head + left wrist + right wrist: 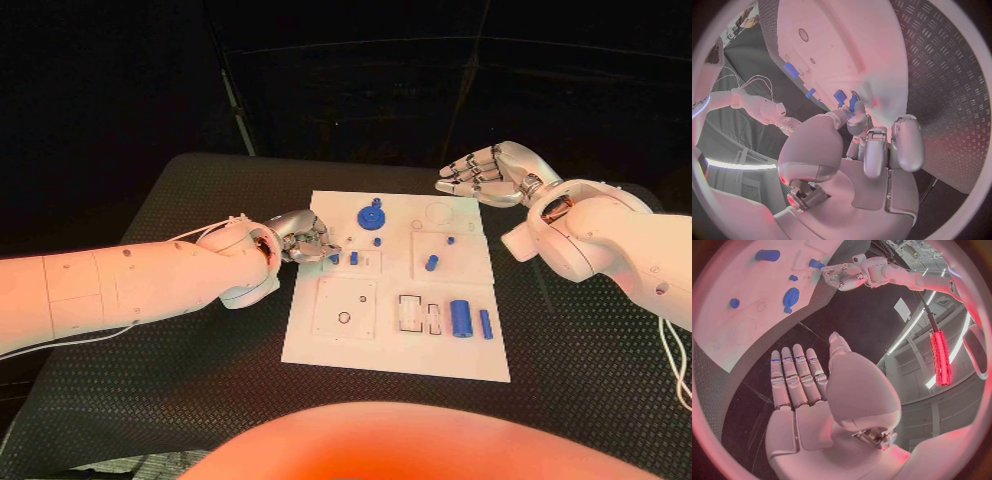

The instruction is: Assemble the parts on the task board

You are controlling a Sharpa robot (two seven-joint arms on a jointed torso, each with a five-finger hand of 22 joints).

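Black textured table [173, 380] before a dark backdrop, red light strip [941, 357] overhead.

Dim room behind my table [188, 330]; reddish light warms my left arm [116, 285]. Both wrist views carry a pink wash, and the fisheye bends the task board [842, 45] edges.

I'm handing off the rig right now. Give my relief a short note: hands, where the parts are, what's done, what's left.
Left hand: at the task board's left edge, fingertips on a small blue part; whether it grips it I cannot tell.
Right hand: open, raised beyond the board's far right corner, holding nothing.
Parts: blue gear at the far edge, blue pegs mid-board, a large blue cylinder and a slimmer one near the right edge.
Done: cannot judge which parts are seated.
Left: several recesses look unfilled.
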